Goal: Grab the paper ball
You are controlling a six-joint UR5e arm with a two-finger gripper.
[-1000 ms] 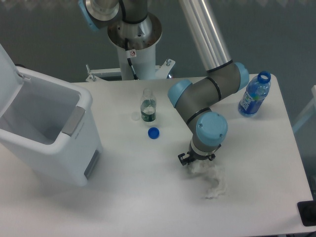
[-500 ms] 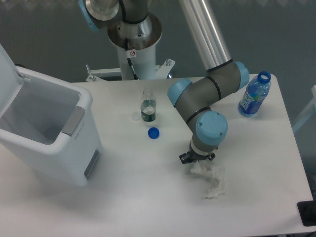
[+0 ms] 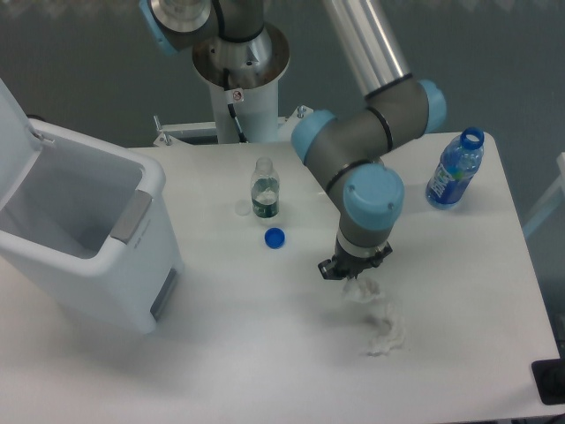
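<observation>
The gripper [image 3: 355, 279] is lifting the paper ball [image 3: 380, 320] off the counter [image 3: 265, 353], jaws closed on it, and next it needs to keep a firm pinch.

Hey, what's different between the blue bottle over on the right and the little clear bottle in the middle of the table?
The blue bottle is tinted blue with a blue ring at its neck, while the clear bottle is colorless with dark contents at the bottom. The blue bottle looks larger. It stands near the table's right edge; the clear bottle stands near the middle, close to the blue cap. Both stand upright with no cap on.
</observation>
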